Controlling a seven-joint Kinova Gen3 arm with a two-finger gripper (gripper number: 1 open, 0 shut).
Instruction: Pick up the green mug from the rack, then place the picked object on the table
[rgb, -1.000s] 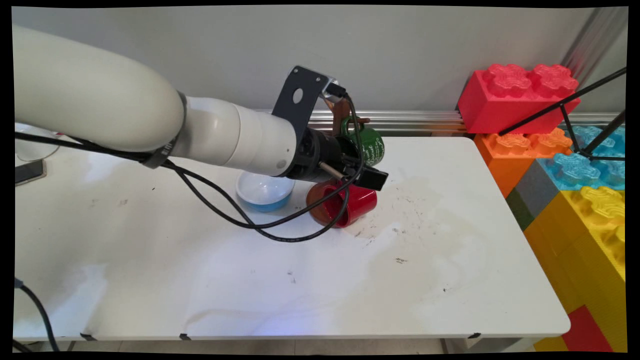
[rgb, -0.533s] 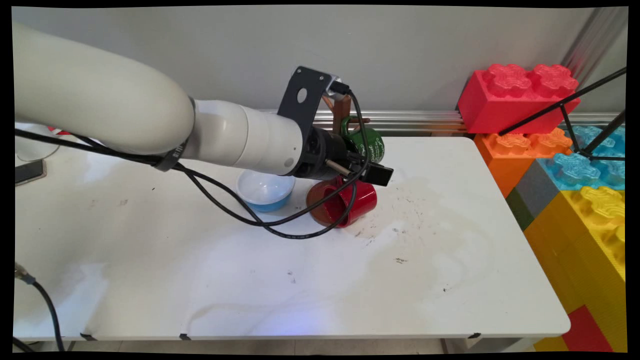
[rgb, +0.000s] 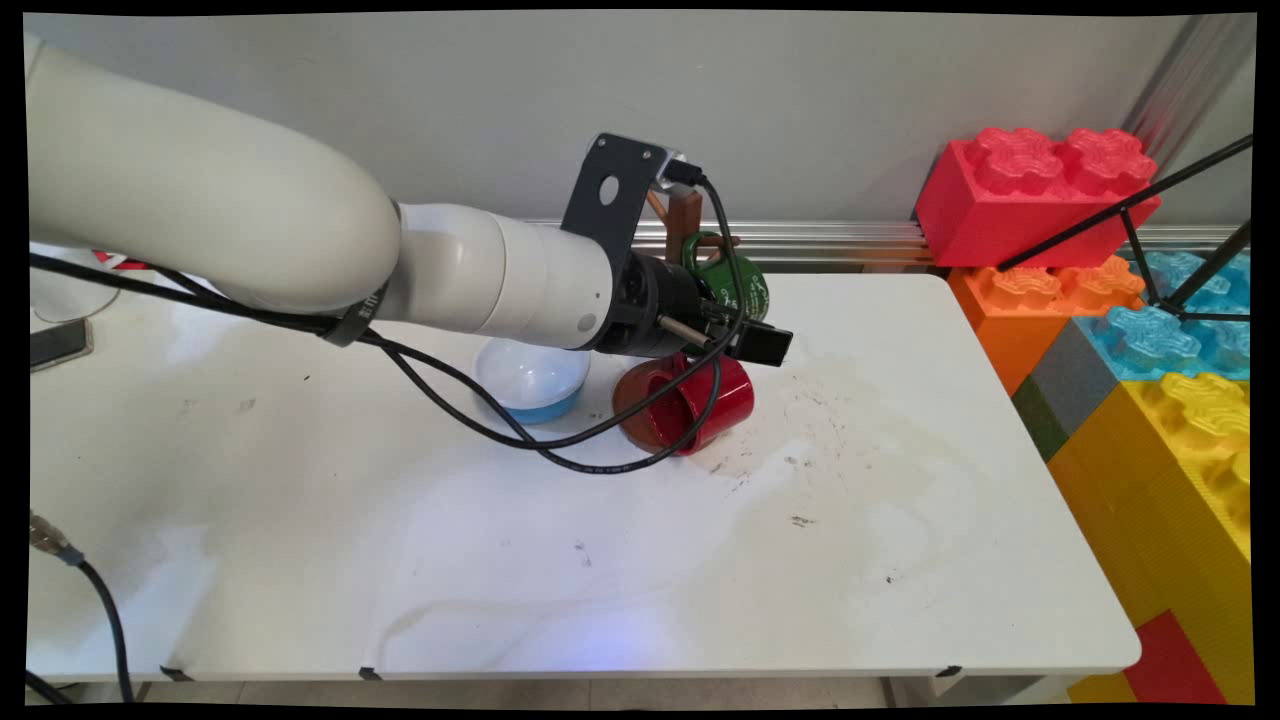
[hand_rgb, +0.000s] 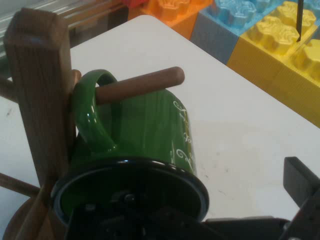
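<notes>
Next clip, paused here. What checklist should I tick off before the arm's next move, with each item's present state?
1. Green mug handle hooked over the rack's peg: ok.
2. Gripper right at the green mug: ok.
3. Gripper's hold on it: none, the jaws are open.
4. Red mug upright: not ok, it lies on its side.
5. Black cable off the red mug: cannot tell.
</notes>
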